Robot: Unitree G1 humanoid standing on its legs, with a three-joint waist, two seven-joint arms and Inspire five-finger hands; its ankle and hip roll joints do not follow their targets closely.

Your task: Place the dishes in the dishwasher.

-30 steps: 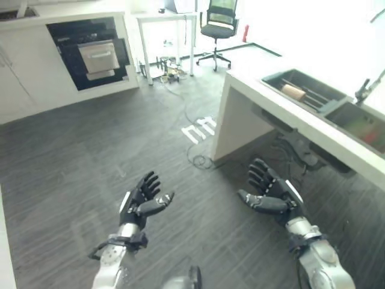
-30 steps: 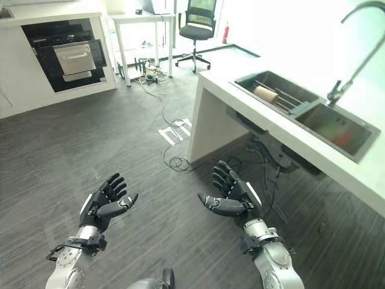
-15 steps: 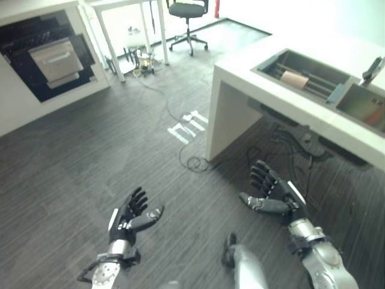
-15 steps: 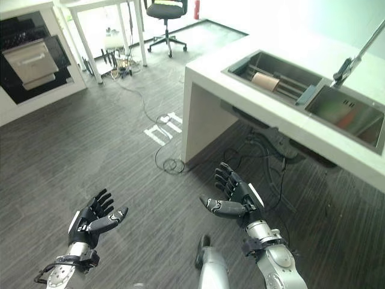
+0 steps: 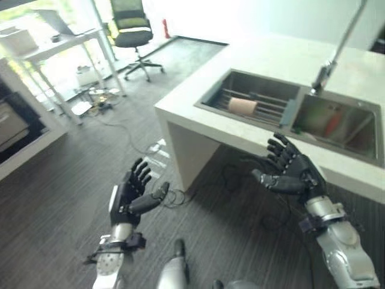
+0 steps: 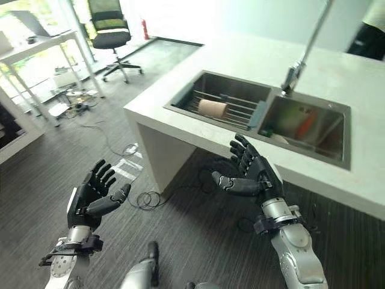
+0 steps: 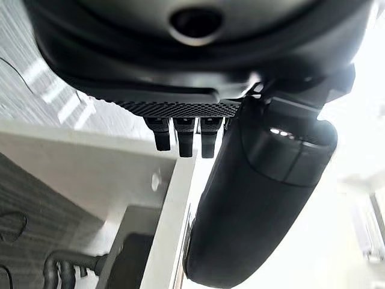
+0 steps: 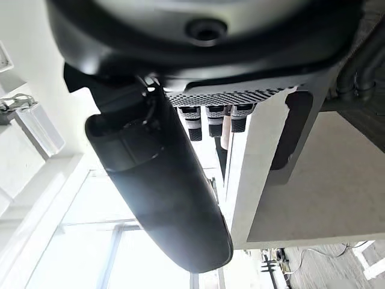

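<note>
Contents of the right-hand basin of the steel double sink are hard to make out: only a reddish-orange blur w/ green beside it is seen, shape not readable. A dark figure at the far corner of the white counter is cut off by the frame edge. No dishwasher can be identified w/ certainty.

A tan cylindrical cup-like dish is seen lying on its side on the wire rack in the left-hand basin, long axis approx. parallel to the counter's front edge; which end is the mouth cannot be told. A tall chrome tap is set behind the divider between the basins.

The left robot hand is held out over the dark wood-grain floor, palm turned inward, fingers spread and straight, thumb out; nothing is grasped. The right robot hand is raised just in front of the counter edge below the sink, palm inward, fingers extended and relaxed, thumb pointing toward the left hand; nothing is held. Both hands are kept well apart from the dish.

A black office chair and a white table are seen at the far left.
</note>
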